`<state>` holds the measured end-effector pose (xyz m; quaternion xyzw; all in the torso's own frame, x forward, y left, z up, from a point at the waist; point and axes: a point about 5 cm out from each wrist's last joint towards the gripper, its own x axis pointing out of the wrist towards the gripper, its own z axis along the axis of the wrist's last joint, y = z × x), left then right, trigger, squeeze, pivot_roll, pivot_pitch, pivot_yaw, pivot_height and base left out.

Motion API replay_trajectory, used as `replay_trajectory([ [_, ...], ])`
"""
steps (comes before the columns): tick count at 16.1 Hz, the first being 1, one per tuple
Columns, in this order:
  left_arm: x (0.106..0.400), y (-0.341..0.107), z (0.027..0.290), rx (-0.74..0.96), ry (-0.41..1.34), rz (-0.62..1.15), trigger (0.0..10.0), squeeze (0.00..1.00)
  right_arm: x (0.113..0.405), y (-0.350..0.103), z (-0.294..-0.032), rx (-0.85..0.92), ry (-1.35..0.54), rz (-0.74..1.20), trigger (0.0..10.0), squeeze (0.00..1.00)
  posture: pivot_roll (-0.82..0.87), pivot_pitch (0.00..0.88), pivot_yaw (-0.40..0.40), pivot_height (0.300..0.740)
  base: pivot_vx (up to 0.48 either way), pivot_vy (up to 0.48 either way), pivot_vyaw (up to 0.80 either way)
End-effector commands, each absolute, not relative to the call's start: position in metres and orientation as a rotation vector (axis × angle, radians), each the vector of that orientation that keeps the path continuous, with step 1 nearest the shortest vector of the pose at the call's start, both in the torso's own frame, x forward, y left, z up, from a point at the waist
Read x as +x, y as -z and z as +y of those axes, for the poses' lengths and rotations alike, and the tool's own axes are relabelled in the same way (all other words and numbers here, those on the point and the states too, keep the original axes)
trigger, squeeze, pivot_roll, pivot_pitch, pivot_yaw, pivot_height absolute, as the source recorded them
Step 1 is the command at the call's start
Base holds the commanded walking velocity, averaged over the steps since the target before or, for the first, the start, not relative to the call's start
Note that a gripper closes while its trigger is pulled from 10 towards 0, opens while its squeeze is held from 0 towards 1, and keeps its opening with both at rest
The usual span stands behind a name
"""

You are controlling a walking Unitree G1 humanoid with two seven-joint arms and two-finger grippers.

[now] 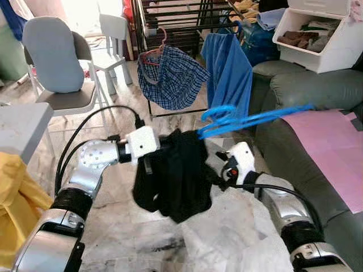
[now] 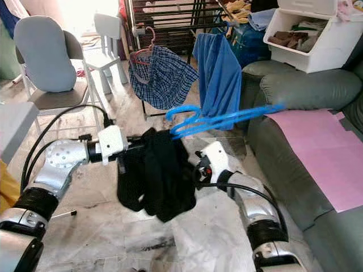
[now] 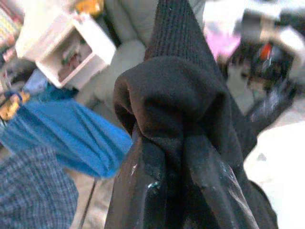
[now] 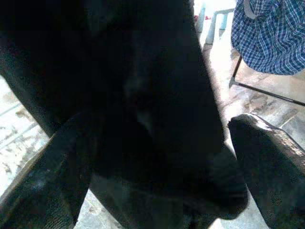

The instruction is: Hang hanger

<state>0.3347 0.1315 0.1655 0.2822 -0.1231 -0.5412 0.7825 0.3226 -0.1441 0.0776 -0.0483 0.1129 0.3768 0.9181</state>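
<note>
Honestly pretty cramped: grey sofa [image 1: 317, 90] hard along the robot's right with a pink sheet [image 1: 334, 147] on its seat, a grey chair [image 1: 57, 62] and a white stool-chair [image 1: 113, 39] off to the left, a tabletop [image 1: 20, 127] corner and some yellow cloth [image 1: 14, 198] close in at the near left edge. Open tiled floor [image 1: 113, 226] runs up the middle toward the black drying rack [image 1: 176, 22] at the far side. Already up on that rack: plaid shorts [image 1: 170, 76] on a pink hanger [image 1: 159, 48], plus a blue shirt [image 1: 229, 71] draped beside them. White storage bin [image 1: 317, 34] of clothes perched on the sofa back. Held up between the arms, well short of the rack: a black garment [image 1: 176, 175] threaded on a blue hanger [image 1: 249, 120], hanger lying roughly level with the hook end at the garment and the long arm sticking out over the sofa. Left gripper [image 3: 176, 186] fingers [image 3: 138, 181] pinched tight on a bunched fold of the black garment, almost no gap between them. Right gripper [image 4: 157, 176] fingers [image 4: 267, 162] spread wide either side of the dark cloth, cloth sagging between, not clamping. Hidden behind the cloth in the head views: both sets of fingertips and where the hanger meets the fabric. Right wrist view very dark; left wrist view blurry in the background.
</note>
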Motion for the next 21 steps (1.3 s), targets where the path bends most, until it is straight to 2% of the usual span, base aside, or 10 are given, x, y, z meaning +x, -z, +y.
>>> replay_trajectory([
  [1,0.332,-0.183,0.128,0.583,1.196,-0.343,0.0,0.00,0.329,-0.085,-0.141,-0.149,-0.754,0.191,10.0,0.00,-0.03,0.000,0.028,0.740,0.000,0.000,0.00],
  [5,0.326,-0.193,0.123,0.580,1.236,-0.374,0.0,0.00,0.336,-0.085,-0.145,-0.183,-0.692,0.201,10.0,0.00,-0.03,0.000,0.023,0.740,0.000,0.000,0.00],
  [8,0.328,-0.227,0.119,0.407,1.202,-0.443,0.0,0.00,0.339,-0.074,-0.157,-0.251,-0.540,0.266,10.0,0.00,-0.03,0.000,0.020,0.740,0.000,0.000,0.00],
  [13,0.330,-0.282,0.122,0.256,1.126,-0.591,0.0,0.00,0.323,-0.036,-0.168,-0.143,-0.453,0.484,10.0,0.00,-0.02,0.000,0.006,0.740,0.000,0.000,0.00],
  [15,0.331,-0.301,0.130,0.207,1.081,-0.626,0.0,0.00,0.317,-0.025,-0.179,-0.109,-0.364,0.553,10.0,0.00,-0.02,0.000,-0.002,0.740,0.000,0.000,0.00],
  [16,0.333,-0.300,0.137,0.213,1.054,-0.615,0.0,0.00,0.315,-0.023,-0.185,-0.093,-0.332,0.567,7.6,0.00,-0.02,0.000,-0.004,0.740,0.000,0.000,0.00],
  [17,0.335,-0.298,0.142,0.217,1.037,-0.599,0.0,0.00,0.314,-0.022,-0.191,-0.077,-0.304,0.571,0.0,0.00,-0.02,0.000,-0.005,0.740,0.000,0.000,0.00],
  [19,0.336,-0.289,0.154,0.211,0.996,-0.551,0.0,0.00,0.316,-0.027,-0.214,-0.041,-0.181,0.555,0.0,0.00,-0.03,0.000,-0.006,0.740,0.000,0.000,0.00],
  [21,0.338,-0.266,0.169,0.176,0.960,-0.452,0.0,0.00,0.320,-0.044,-0.253,-0.012,0.021,0.493,0.0,0.00,-0.04,0.000,-0.004,0.740,0.000,0.000,0.00],
])
